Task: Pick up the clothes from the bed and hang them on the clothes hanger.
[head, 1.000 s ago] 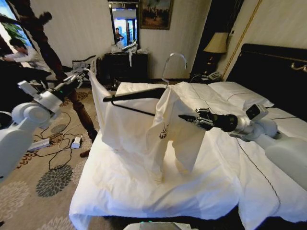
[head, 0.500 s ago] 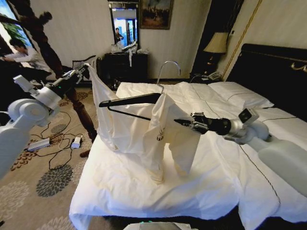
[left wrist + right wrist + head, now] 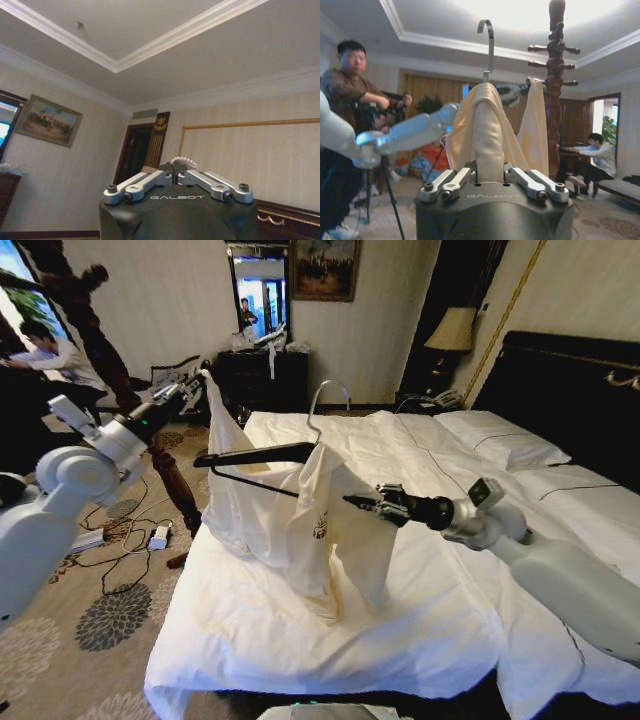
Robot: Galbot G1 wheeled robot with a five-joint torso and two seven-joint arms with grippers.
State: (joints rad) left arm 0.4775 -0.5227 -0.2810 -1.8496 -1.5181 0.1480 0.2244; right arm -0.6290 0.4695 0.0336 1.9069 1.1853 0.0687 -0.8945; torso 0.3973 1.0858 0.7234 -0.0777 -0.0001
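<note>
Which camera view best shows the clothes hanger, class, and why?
The head view: the clothes hanger shows in part, one dark arm and silver hook, with the clothes draped on it. The right wrist view shows just its hook above the cloth.

left gripper (image 3: 200,378) raised, jaws closed | right gripper (image 3: 352,502) extended, jaws closed

You can't see the clothes hanger's (image 3: 255,455) far arm — the clothes (image 3: 300,510) drape over it. The right gripper's (image 3: 352,502) fingertips sink into cloth — in its wrist view, fabric hides the gap.
</note>
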